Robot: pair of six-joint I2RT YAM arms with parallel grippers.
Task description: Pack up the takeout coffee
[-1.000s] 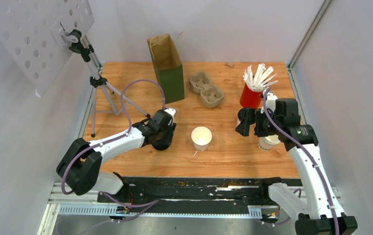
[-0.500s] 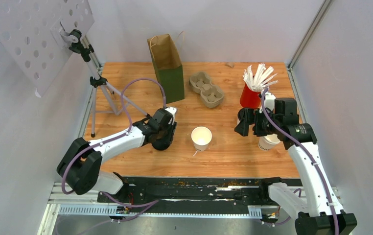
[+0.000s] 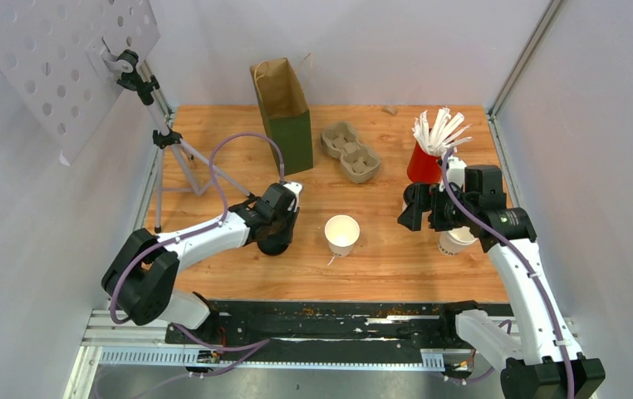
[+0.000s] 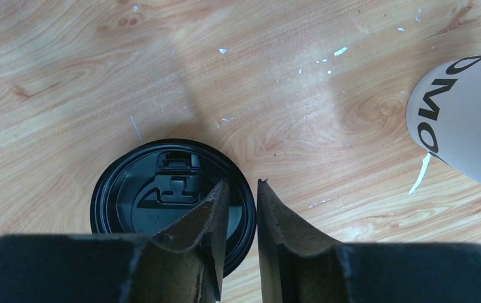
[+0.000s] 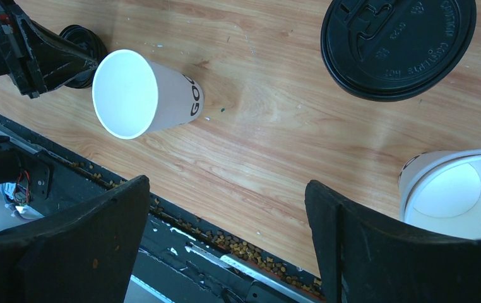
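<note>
The left pincer [image 4: 243,189] is closing on the rim of the black lid [image 4: 130,202] lying on the desk [image 3: 380,270] left of the lidless cup [image 3: 341,234], the right pincer [image 5: 226,184] is held wide open, empty, right of that cup; the lid could be dropped, only its thin edge being between the fingers.

On the wooden table [image 3: 380,258] we see a paper bag [image 3: 284,112] standing upright at the back, a grey cup carrier [image 3: 350,151] beside it, a red cup [image 3: 423,165] of white stirrers [image 3: 439,130] further right — and, far left, a tripod [image 3: 172,158] holding a perforated board [image 3: 56,58].
</note>
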